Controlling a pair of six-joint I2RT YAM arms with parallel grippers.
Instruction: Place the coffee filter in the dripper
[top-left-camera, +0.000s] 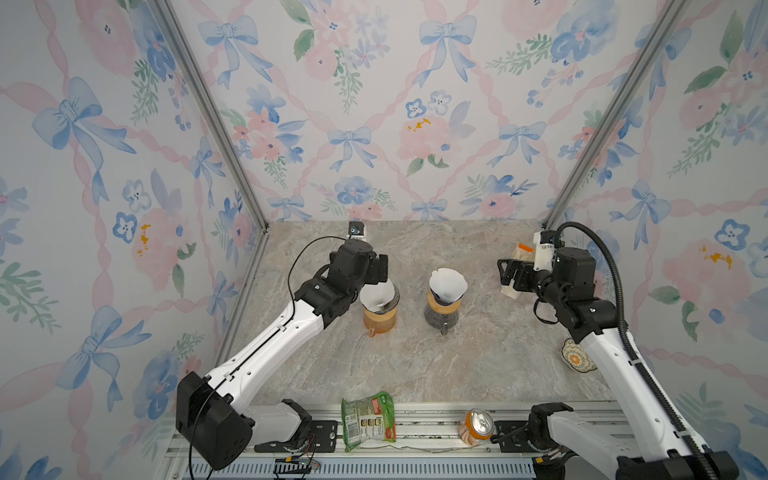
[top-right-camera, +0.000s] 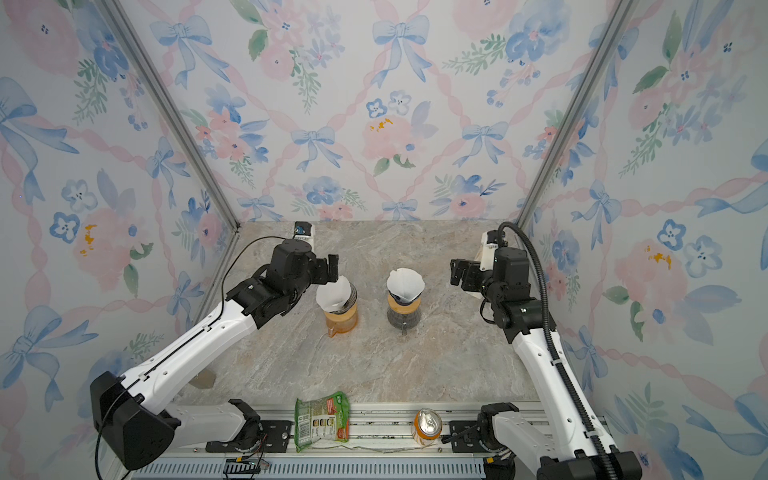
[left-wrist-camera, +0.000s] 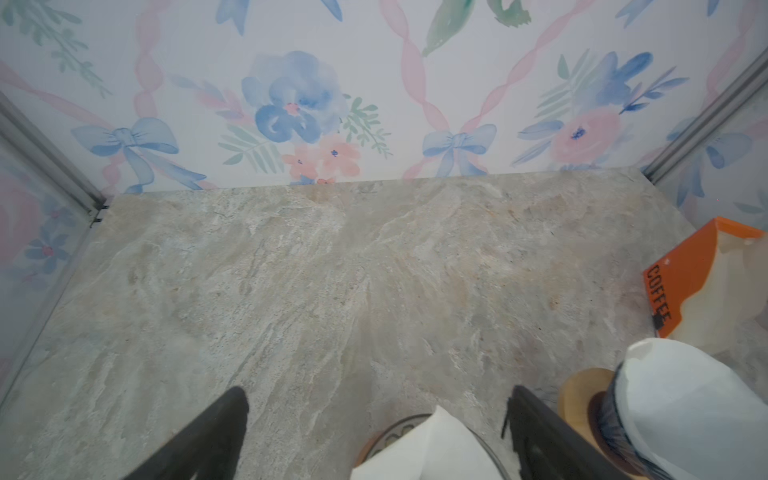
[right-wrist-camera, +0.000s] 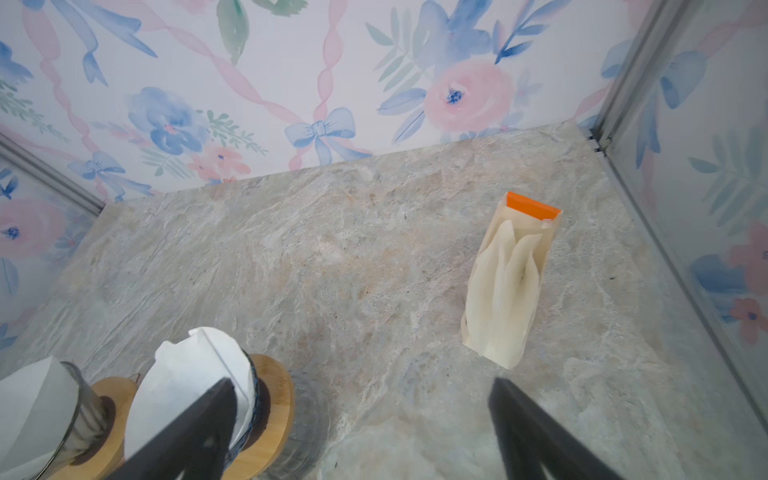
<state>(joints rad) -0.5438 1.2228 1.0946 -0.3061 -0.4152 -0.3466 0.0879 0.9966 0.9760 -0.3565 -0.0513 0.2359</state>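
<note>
Two drippers stand mid-table in both top views. The left dripper (top-left-camera: 393, 300) sits on an orange carafe (top-left-camera: 379, 323) with a white coffee filter (top-left-camera: 375, 297) (left-wrist-camera: 428, 449) in it. My left gripper (top-left-camera: 378, 270) (left-wrist-camera: 378, 395) hovers just above its back rim, open and holding nothing. The right dripper (top-left-camera: 434, 299) (right-wrist-camera: 274, 399), with a wooden collar, holds another white filter (top-left-camera: 448, 284) (right-wrist-camera: 195, 374). Apart from it on the right, my right gripper (top-left-camera: 505, 272) (right-wrist-camera: 361, 384) stands open and holds nothing.
An orange "COFFEE" holder (right-wrist-camera: 509, 282) (left-wrist-camera: 685, 286) with spare filters stands at the back right, behind my right gripper. A patterned coaster (top-left-camera: 575, 357) lies by the right arm. A green packet (top-left-camera: 368, 419) and an orange can (top-left-camera: 477, 426) lie on the front rail.
</note>
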